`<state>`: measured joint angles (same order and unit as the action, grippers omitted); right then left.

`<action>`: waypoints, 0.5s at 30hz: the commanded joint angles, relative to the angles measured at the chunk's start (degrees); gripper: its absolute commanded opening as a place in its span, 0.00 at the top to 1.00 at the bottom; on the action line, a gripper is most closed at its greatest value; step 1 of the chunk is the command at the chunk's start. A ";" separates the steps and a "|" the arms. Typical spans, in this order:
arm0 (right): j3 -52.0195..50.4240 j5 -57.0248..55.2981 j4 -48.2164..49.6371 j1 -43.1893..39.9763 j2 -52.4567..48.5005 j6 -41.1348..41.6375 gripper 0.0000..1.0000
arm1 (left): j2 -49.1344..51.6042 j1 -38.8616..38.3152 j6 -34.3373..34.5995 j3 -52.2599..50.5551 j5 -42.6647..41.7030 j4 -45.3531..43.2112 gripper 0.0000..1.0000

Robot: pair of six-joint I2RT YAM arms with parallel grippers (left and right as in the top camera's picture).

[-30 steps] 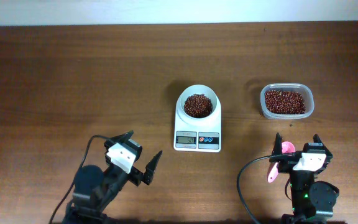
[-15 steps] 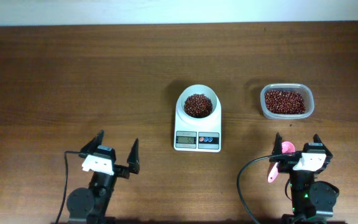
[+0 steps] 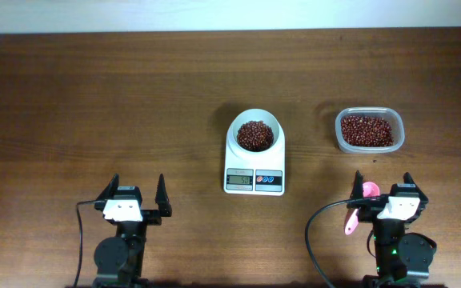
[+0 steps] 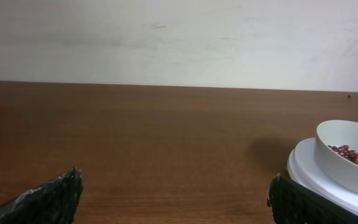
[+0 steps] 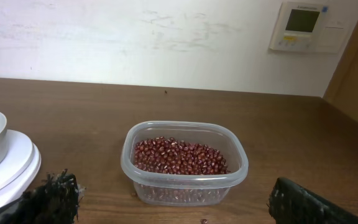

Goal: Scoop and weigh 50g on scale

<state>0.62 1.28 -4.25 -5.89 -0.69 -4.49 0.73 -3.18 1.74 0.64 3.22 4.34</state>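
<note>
Wooden table (image 3: 94,96): pink scoop (image 3: 350,222) lies just beside right gripper (image 3: 383,178), handle toward its base; left gripper (image 3: 137,184) well apart from it; both pairs of fingers spread, empty.

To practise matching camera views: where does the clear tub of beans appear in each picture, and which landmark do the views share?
Overhead: clear tub at right, beside the scale.
Left wrist: not in it.
Right wrist: clear tub lower centre.
Shared landmark: the scale, centre overhead, lower right in left wrist, lower left in right wrist.
</note>
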 commanded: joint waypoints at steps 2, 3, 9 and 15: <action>-0.31 -0.48 -0.31 0.37 0.50 0.22 0.01 | -0.46 -0.07 -1.53 -0.11 -1.95 0.74 0.01; -0.31 -0.48 -0.31 0.37 0.50 0.22 0.01 | -0.46 -0.17 -2.47 -0.11 -1.97 0.79 0.01; -0.31 -0.48 -0.31 0.37 0.50 0.22 0.01 | -0.46 -0.22 -5.81 -0.11 -1.92 0.85 0.01; -0.31 -0.48 -0.31 0.37 0.50 0.22 0.01 | -0.48 -0.90 -2.60 -0.11 -1.95 0.87 0.01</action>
<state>0.62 1.30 -4.25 -5.89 -0.69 -4.47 0.73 -3.79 -1.87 0.64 1.96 4.54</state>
